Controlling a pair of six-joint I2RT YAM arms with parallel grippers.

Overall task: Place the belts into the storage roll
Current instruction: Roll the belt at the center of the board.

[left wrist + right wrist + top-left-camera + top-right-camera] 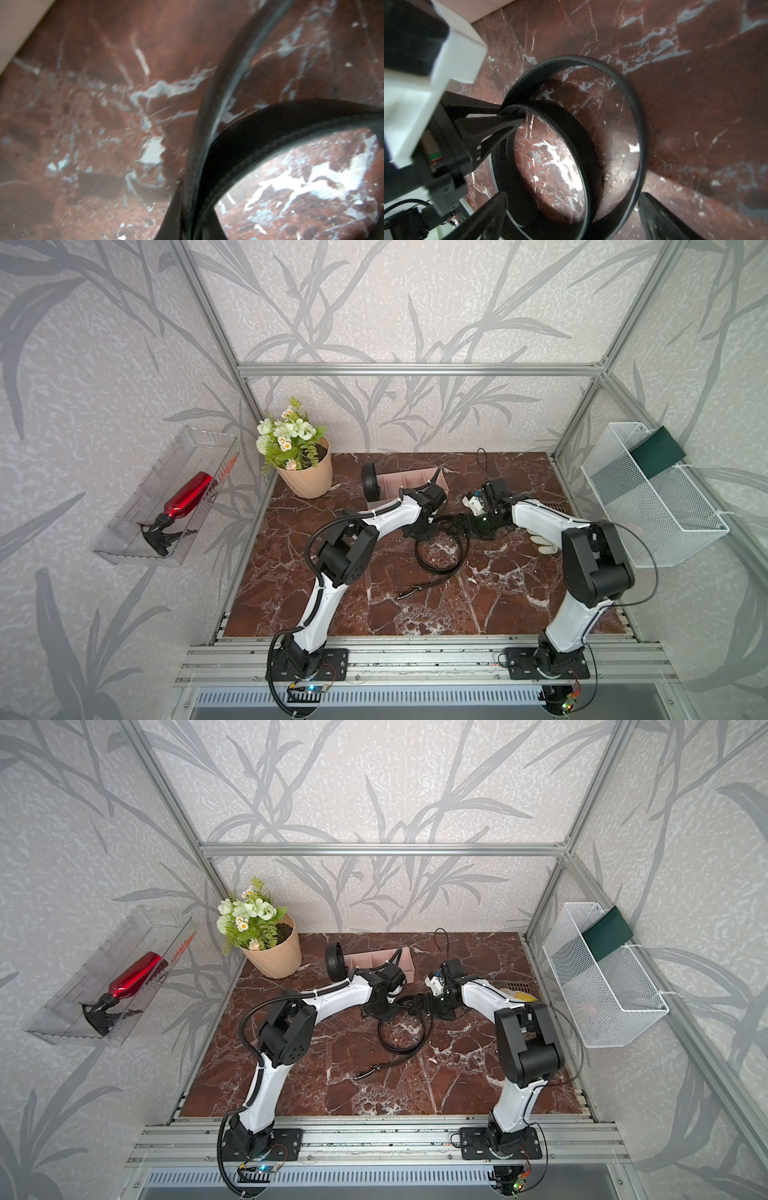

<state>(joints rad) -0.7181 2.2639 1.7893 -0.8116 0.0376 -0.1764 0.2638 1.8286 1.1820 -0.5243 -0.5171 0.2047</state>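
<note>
Two claws [446,526] over uncoiled belt [440,568], flowerpot [309,479] beside storage roll [399,481]

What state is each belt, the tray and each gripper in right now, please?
Loose belt: half coiled on the table, buckle end trailing.
Coiled belt: rolled tight, upright at the tray's end.
Tray: on the table; contents hidden by the arm.
Left gripper: shut on the loose belt.
Right gripper: open, straddling the loose belt.

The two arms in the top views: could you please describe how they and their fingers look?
Both the left arm and right arm have white link shells and black joint housings on black base plates. A black ribbed cable hose runs along the left arm. The fingers are slim, black and tapered.
</note>
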